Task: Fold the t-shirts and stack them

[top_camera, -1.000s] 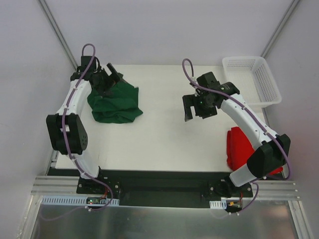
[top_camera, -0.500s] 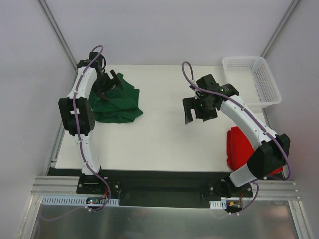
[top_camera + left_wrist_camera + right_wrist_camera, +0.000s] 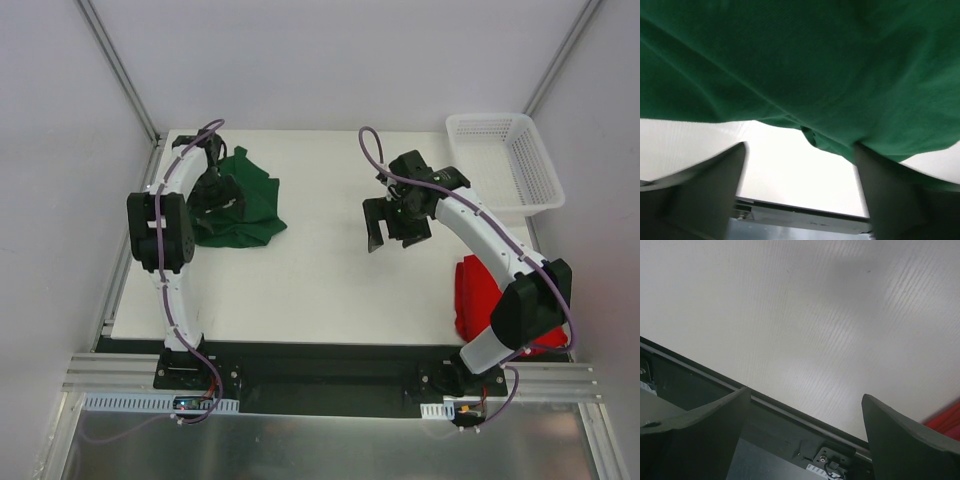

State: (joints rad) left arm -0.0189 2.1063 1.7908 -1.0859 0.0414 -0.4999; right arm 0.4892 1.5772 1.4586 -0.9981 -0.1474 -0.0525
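- Left end effector (image 3: 218, 196): fingers spread wide with nothing clamped between them, poised low over the left part of the green t-shirt (image 3: 250, 205).
- Left wrist view: green cloth fills the upper frame, just ahead of the fingertips. Its hem dips toward the gap between them. One finger (image 3: 900, 195) overlaps the cloth's edge, but whether they touch cannot be told.
- The green t-shirt lies crumpled at the far left of the desk (image 3: 320, 285).
- Right end effector (image 3: 392, 232): fingers equally wide apart and empty, held above bare desk near its middle, well apart from both shirts.
- Red t-shirt (image 3: 485, 295): at the desk's near right edge, partly hidden by the right arm.
- White basket (image 3: 532, 170): at the desk's far right corner.
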